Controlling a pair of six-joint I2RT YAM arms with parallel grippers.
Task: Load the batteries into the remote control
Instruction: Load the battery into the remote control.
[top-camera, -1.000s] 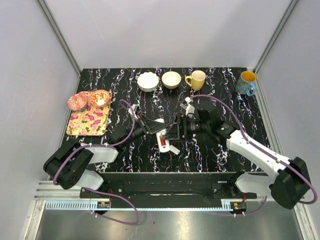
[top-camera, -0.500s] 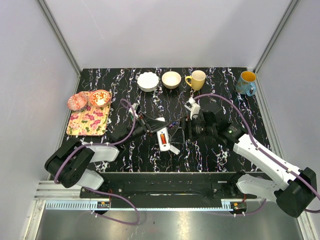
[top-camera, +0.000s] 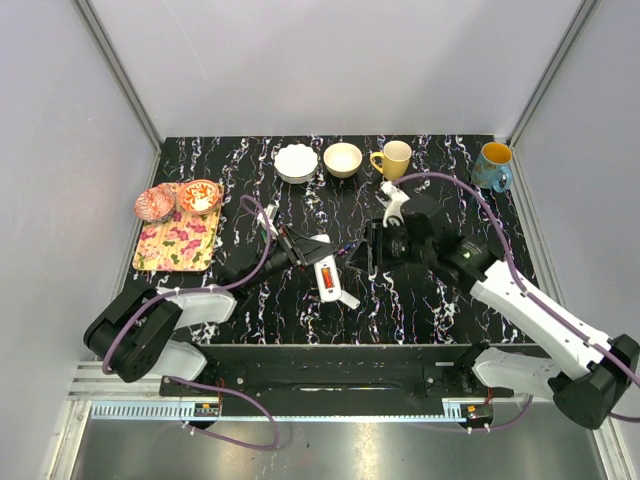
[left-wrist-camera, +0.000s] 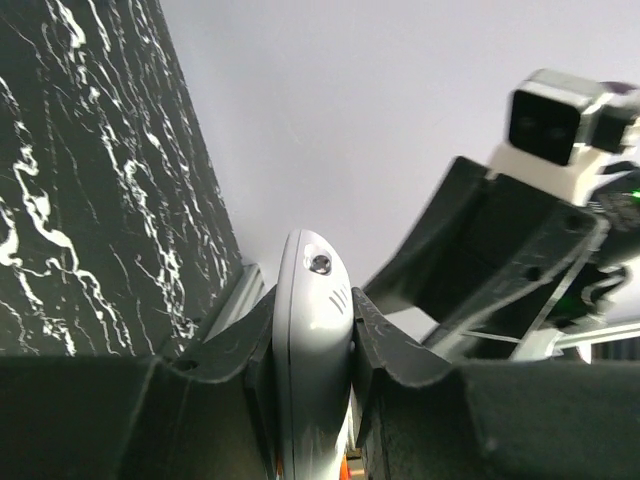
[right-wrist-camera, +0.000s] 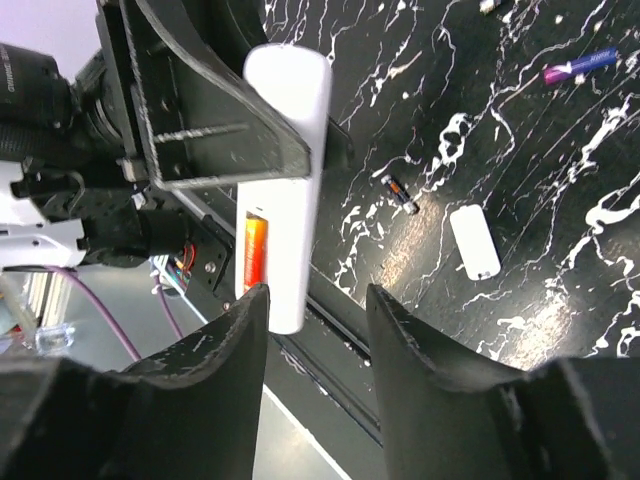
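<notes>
remote control, white, orange battery inside

A black, white-veined table is carrying crockery along its far edge. A white bowl is sitting just beside a cream bowl, next to them a yellow mug is standing, and well apart to the right a blue mug (its inside yellow-orange). At the left a floral tray is lying, with a pink bowl and an orange-red bowl resting at its far end. A small white lozenge-shaped cover is lying flat on the table.
</notes>
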